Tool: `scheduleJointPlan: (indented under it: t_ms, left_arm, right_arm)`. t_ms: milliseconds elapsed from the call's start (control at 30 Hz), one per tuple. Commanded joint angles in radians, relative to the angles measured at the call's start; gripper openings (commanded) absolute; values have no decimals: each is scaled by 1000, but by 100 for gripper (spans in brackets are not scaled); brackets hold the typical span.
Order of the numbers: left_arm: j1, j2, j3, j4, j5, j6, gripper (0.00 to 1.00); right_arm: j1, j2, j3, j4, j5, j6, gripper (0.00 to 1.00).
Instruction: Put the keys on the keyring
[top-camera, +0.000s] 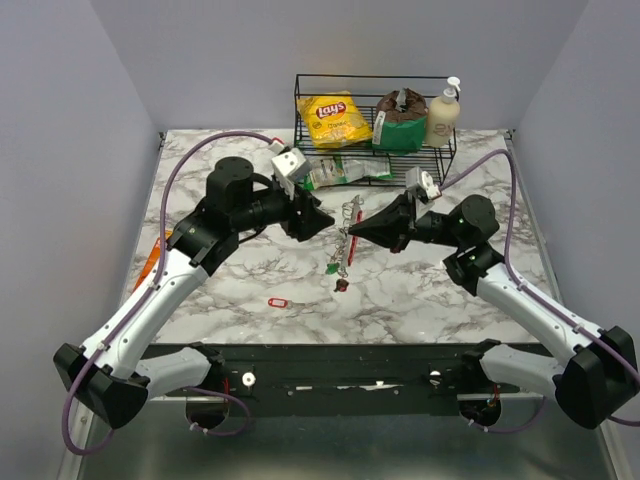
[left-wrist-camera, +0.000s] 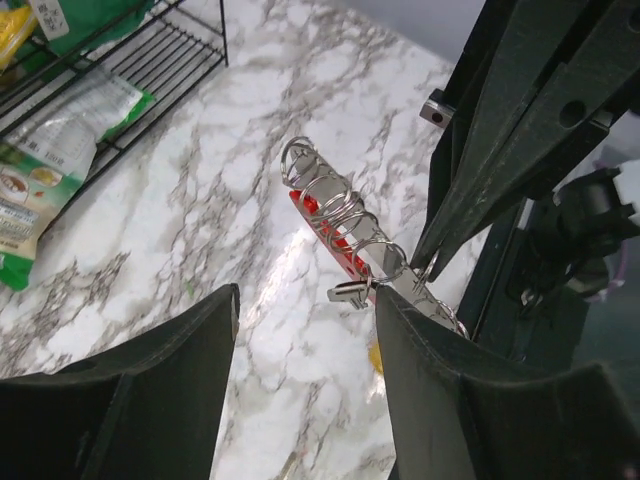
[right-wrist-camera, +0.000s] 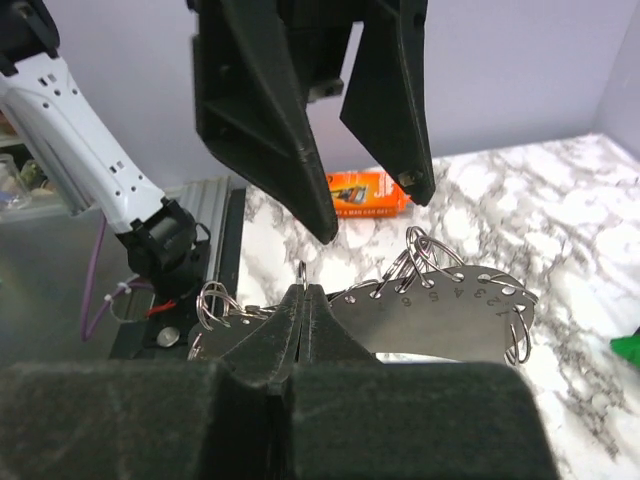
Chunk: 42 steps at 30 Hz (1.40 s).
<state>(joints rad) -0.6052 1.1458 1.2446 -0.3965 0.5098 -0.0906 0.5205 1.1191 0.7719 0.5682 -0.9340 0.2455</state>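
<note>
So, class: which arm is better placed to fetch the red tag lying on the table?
Left: the left tool is open and empty, and the red tag lies on that side. The right tool is shut on the keyring bunch, holding it.

white surface (top-camera: 420, 290) veined grey like marble; keyring (right-wrist-camera: 302, 268) silvery; lone tag (top-camera: 277, 301) red; chip bag (top-camera: 334, 119) yellow; pack (right-wrist-camera: 370, 193) orange.
</note>
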Motion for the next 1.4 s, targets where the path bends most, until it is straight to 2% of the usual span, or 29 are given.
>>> scheduleJointPlan:
  t_ms: [0, 233, 333, 1167, 1367]
  left_arm:
    - [84, -83, -117, 345, 295, -179, 64]
    - [110, -58, -189, 606, 531, -330, 62]
    - [108, -38, -204, 679, 570, -371, 62]
    - [48, 52, -152, 631, 572, -316, 52]
    - [28, 55, -140, 630, 565, -310, 40]
  right_arm:
    - [1, -45, -29, 183, 41, 81, 1]
    - [-1, -56, -74, 358, 60, 164, 1]
    - [-1, -54, -66, 364, 44, 175, 1]
    - [0, -51, -66, 380, 44, 189, 1]
    - [0, -45, -68, 378, 43, 189, 1]
